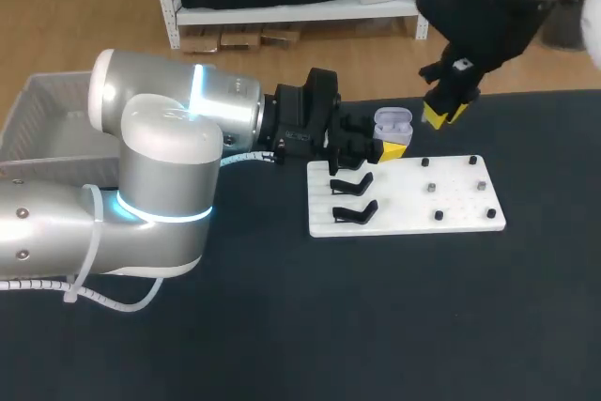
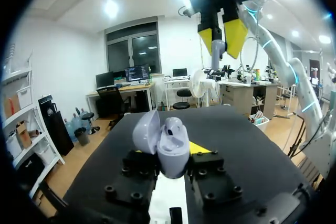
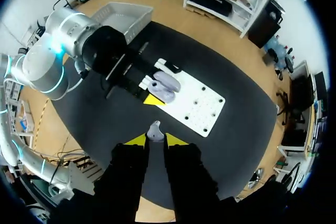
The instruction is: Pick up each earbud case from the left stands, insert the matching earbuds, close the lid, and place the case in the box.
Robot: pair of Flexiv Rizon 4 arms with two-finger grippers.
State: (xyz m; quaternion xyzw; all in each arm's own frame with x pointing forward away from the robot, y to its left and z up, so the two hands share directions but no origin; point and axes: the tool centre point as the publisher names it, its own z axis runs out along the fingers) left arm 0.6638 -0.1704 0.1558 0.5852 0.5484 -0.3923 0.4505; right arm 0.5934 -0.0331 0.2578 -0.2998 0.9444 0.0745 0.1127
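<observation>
Here the left hand (image 2: 172, 172) is clamped on the open earbud case (image 2: 169, 145); above and right of it, the right hand (image 3: 155, 140) seemingly pinches an earbud (image 3: 154, 130).

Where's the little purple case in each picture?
Head view: purple case in the left gripper, behind the white board.
Left wrist view: held in that gripper.
Right wrist view: ahead of the right gripper, at the board's edge.
Shared landmark: the white board.

earbud case (image 1: 393, 122): pale lavender; earbud (image 3: 154, 131): whitish lavender; board (image 1: 460, 199): white, black pegs (image 1: 439, 216); table (image 1: 376, 326): black; fingertips (image 1: 436, 117): bright yellow; box (image 1: 33, 133): grey.
</observation>
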